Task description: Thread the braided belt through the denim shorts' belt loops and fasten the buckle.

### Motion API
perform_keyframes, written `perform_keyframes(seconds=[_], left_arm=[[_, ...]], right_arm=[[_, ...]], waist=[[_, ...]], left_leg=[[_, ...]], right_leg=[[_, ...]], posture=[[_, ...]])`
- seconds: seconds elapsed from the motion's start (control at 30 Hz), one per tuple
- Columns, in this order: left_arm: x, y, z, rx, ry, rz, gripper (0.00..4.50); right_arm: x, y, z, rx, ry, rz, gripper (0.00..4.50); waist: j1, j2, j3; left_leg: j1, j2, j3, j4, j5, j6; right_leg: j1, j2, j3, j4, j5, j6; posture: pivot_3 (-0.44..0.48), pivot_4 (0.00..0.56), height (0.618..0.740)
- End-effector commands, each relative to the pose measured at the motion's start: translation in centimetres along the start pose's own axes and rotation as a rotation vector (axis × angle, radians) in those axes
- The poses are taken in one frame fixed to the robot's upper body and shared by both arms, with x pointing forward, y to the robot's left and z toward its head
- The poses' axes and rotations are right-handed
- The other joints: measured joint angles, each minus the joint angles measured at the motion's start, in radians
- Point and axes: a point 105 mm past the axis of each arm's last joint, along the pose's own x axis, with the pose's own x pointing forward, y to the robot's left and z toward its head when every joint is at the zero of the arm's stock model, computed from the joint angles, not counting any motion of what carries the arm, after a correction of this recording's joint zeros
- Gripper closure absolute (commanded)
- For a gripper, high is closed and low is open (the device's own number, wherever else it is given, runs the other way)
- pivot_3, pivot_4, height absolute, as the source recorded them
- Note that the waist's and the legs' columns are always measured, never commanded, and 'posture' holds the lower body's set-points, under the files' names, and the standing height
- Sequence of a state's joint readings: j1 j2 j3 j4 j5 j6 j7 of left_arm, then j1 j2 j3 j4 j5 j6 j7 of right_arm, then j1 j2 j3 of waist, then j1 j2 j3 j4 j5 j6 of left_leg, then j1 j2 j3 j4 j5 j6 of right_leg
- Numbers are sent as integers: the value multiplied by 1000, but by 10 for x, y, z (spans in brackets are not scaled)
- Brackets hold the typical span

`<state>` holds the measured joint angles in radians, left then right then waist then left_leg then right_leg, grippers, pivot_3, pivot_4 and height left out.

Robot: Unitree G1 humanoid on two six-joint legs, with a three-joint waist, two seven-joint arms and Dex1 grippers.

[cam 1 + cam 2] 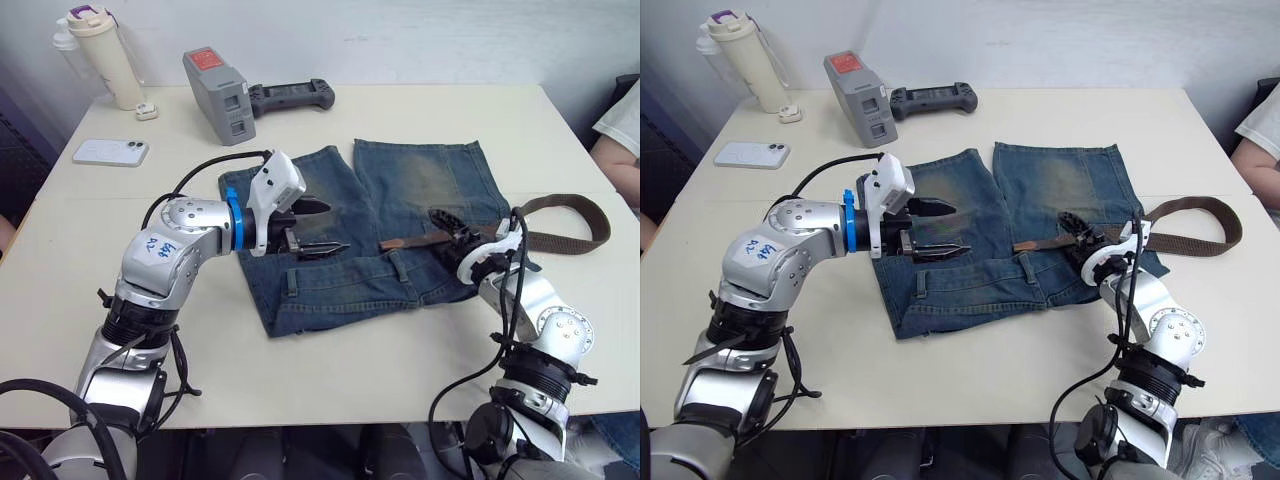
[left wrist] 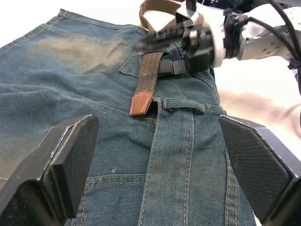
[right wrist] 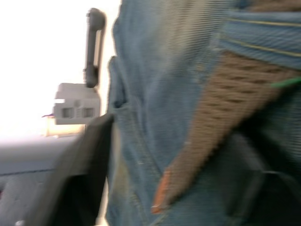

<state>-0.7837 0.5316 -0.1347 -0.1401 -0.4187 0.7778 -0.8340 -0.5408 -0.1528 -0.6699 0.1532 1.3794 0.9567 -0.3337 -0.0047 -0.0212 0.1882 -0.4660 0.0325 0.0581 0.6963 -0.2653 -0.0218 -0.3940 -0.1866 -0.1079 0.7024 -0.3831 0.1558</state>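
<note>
The lidded cream tumbler stands at the far left corner of my table, and I cannot see what it holds, if anything. The denim shorts lie flat in the middle, waistband toward me, faded blue with yellowish worn patches on both legs. The braided belt is brown and woven; it loops on the table just off the shorts' right edge, then runs across the waistband to a tan leather tip lying near a belt loop. My right gripper appears to be closing on the belt a little behind that tip, though the wrist view is blurred. My left gripper hovers over the shorts' left half, fingers spread wide and holding nothing. A white phone, a grey box-shaped device and a dark game controller sit beyond.
</note>
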Motion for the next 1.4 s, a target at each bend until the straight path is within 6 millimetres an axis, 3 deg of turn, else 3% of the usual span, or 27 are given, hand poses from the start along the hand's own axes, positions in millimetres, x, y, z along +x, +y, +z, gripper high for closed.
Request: perform_keyframes(seconds=[0.03,0.1,0.3,0.37,0.47,0.7,0.93,1.13,1.4], left_arm=[[-5,1,3,30,-4,18,0],[-5,1,0,23,2,16,0],[-4,0,-3,20,3,10,0],[-2,0,-3,20,4,6,0],[-1,0,-3,21,4,-2,0],[1,0,-4,25,7,-13,0],[1,0,-4,30,8,-18,0],[1,0,-2,34,8,-19,0],[0,1,-2,33,8,-19,0]], right_arm=[[-4,-25,-11,-30,27,-88,3425],[-5,-21,-10,-12,12,-61,4426],[-21,14,8,73,-57,106,4474],[-31,32,16,94,-61,199,4474],[-46,45,22,82,-39,283,4474],[-72,32,19,-139,32,295,4474],[-60,22,18,-217,-44,266,4474],[-50,21,-1,-245,-25,259,4474],[-55,20,-3,-295,-34,280,4474]], waist=[[0,0,0],[1,-4,-2],[4,-5,-3],[3,-4,-2],[4,-2,-1],[5,-2,-1],[4,-1,-1],[5,-1,-1],[5,-1,-1]], left_leg=[[0,0,0,0,0,0],[0,0,0,0,0,0],[-2,0,-2,1,0,0],[-2,0,-2,0,0,0],[-3,0,-2,0,0,0],[-3,0,-2,0,-1,1],[-2,0,-2,0,-1,1],[-2,0,-2,0,-1,1],[-2,0,-2,0,-1,1]], right_leg=[[0,0,0,0,0,0],[0,0,0,0,0,0],[0,0,-1,0,0,0],[0,0,-1,-1,0,0],[0,0,-1,-2,0,0],[0,0,-1,-3,0,0],[0,0,-1,-3,0,0],[1,0,-1,-3,0,0],[1,0,-1,-3,0,0]], posture=[[0,150,664],[0,150,664],[0,150,664],[0,150,664],[0,150,664],[0,150,664],[0,150,664],[0,150,664],[0,150,664]])
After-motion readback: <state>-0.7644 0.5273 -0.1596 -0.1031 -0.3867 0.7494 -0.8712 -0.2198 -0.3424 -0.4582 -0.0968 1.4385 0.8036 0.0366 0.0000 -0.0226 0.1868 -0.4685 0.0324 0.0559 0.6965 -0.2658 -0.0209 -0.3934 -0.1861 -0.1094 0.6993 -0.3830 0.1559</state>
